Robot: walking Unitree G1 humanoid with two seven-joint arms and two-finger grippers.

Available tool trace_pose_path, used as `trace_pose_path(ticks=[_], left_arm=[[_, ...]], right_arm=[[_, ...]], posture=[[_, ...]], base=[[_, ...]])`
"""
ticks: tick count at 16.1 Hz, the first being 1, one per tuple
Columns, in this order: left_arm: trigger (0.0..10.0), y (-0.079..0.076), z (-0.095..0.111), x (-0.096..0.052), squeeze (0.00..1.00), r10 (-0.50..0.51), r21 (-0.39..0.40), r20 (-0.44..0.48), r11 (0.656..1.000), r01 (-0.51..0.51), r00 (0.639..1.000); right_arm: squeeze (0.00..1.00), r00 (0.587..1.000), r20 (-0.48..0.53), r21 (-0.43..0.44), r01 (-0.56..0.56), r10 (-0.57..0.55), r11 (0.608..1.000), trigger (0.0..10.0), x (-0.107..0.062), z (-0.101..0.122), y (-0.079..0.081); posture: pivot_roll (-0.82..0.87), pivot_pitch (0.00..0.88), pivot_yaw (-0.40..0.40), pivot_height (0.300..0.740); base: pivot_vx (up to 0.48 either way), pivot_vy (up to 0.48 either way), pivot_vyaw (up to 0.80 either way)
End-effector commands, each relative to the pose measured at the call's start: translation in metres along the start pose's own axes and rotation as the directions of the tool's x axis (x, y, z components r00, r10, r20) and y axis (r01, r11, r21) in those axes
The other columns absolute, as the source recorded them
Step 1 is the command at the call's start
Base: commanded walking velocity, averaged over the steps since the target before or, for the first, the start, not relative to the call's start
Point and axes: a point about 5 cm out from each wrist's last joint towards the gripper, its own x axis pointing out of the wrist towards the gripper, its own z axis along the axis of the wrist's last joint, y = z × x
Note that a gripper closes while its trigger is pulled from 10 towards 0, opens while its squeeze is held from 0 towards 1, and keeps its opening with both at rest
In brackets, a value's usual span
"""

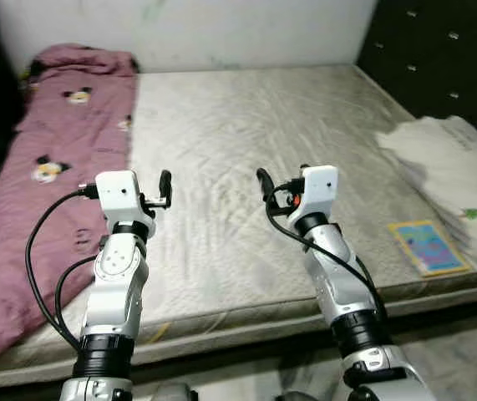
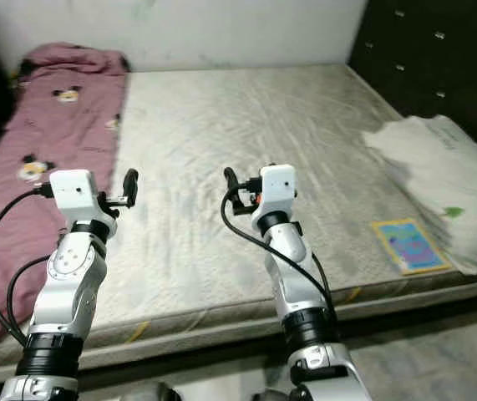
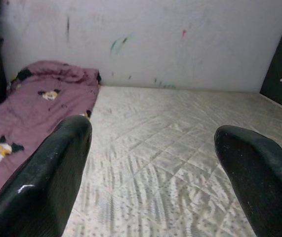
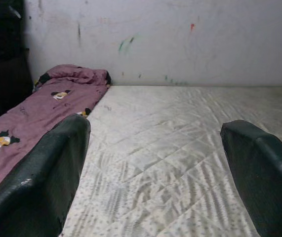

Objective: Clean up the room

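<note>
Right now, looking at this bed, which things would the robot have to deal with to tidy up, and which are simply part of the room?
Likely part of the tidying:
- pink blanket, spread along the mattress's left edge
- white folded bedding, stacked at the right edge
- colourful booklet, lying flat beside that stack

Just there:
- bare mattress
- marked white wall
- dark headboard

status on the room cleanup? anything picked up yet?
Nothing looks done yet. Both grippers, left and right, are open and hold nothing, raised over the bare mattress. Nothing is in hand. Left to tidy: the pink blanket spread along the mattress's left side, the white bedding piled at its right edge, and the small colourful book beside that pile.
</note>
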Motion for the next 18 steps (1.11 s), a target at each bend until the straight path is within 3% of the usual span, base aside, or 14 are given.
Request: trace_pose_path(ticks=[1,7,18], left_arm=[[10.0,-0.0084,0.0038,-0.0002,0.0,-0.027,-0.005,0.019,1.0,0.027,0.999],[10.0,-0.0117,0.0057,-0.0017,0.0,-0.072,-0.039,0.036,0.997,0.073,0.997],[10.0,-0.0153,0.0048,-0.001,0.0,-0.069,-0.036,0.029,0.997,0.07,0.997]], right_arm=[[0.0,0.999,-0.016,-0.013,0.035,-0.036,0.999,10.0,-0.0024,-0.0022,-0.0115],[0.0,0.999,-0.019,-0.019,0.033,-0.034,0.999,10.0,-0.0022,-0.0028,-0.0111],[0.0,0.999,-0.02,-0.02,0.033,-0.034,0.999,10.0,-0.0022,-0.0036,-0.0107]], posture=[[0.07,0.0,-0.013,0.74],[0.07,0.0,-0.012,0.74],[0.08,0.0,-0.011,0.74]], base=[[0.0,0.0,0.0],[0.0,0.0,0.0],[0.258,0.0,0.0]])
